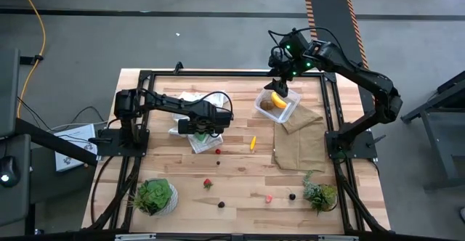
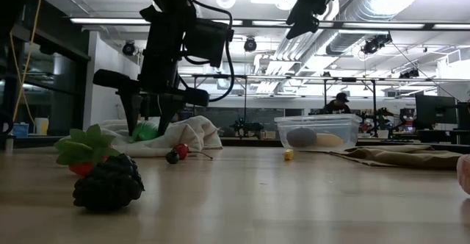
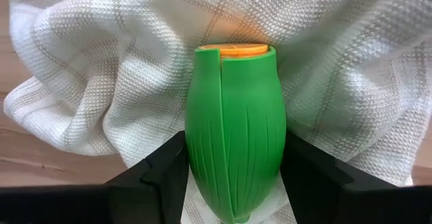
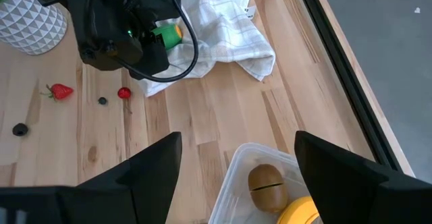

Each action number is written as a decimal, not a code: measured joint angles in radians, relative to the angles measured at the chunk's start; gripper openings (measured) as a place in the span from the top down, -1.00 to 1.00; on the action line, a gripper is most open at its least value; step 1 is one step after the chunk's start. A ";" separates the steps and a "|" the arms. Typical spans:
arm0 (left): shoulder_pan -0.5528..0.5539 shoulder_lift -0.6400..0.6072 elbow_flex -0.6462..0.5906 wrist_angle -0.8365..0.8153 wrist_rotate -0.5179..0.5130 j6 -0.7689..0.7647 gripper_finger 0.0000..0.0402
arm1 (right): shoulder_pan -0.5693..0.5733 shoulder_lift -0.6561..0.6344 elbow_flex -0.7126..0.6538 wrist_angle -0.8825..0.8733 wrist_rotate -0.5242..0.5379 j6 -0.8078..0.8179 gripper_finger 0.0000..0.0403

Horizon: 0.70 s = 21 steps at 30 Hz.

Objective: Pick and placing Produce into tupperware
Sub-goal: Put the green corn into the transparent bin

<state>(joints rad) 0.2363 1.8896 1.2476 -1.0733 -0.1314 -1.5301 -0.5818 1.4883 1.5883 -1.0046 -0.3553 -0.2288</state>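
The green oval [image 3: 235, 129], with an orange end, lies on the white checked cloth [image 3: 101, 69]. My left gripper [image 3: 235, 146] is shut on it, over the cloth [image 1: 197, 128] at the table's middle left. The clear tupperware [image 1: 277, 104] stands at the far right with the yellow banana [image 4: 300, 212] and the brown kiwi-like ball [image 4: 264, 183] inside. My right gripper [image 4: 236, 177] hovers open above it [image 1: 280, 88]. A small orange-yellow piece [image 1: 253, 143] and red and dark berries [image 1: 218, 151] lie on the wood. My left gripper pinches the green oval between its two fingers [image 3: 169, 173], across its widest part [image 3: 199, 156]. One finger is on each long side, and the orange end [image 3: 233, 48] points away from the wrist. The oval lies against the checked cloth; whether it is lifted, I cannot tell.
A flat brown cloth [image 1: 301, 136] lies beside the tupperware. Two potted plants [image 1: 154, 196] [image 1: 320, 194] stand near the table's near corners. A strawberry [image 1: 208, 184], a pink piece [image 1: 268, 197] and dark berries [image 1: 221, 204] are scattered on the near half. A black frame edges the table.
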 joint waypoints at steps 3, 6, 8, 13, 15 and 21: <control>0.000 0.000 0.000 0.000 0.000 0.001 0.03 | 0.000 0.000 0.000 0.000 0.000 0.000 -0.39; 0.000 0.000 0.000 0.000 0.001 0.014 -0.08 | 0.000 0.000 0.000 0.000 0.000 0.001 -0.39; 0.000 0.000 0.000 0.001 0.005 0.032 -0.10 | 0.000 0.000 0.000 0.000 0.000 0.001 -0.39; 0.000 0.000 0.000 0.002 0.016 0.045 0.03 | 0.000 0.000 0.000 0.000 0.000 0.002 -0.39; 0.000 -0.003 0.000 0.003 0.016 0.045 0.10 | 0.000 0.000 0.000 0.000 0.000 0.003 -0.39; 0.000 -0.003 0.000 0.007 0.019 0.064 0.02 | 0.000 0.000 0.000 0.000 0.000 0.009 -0.39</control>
<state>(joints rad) 0.2359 1.8862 1.2480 -1.0658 -0.1123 -1.4666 -0.5818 1.4883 1.5883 -1.0042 -0.3553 -0.2197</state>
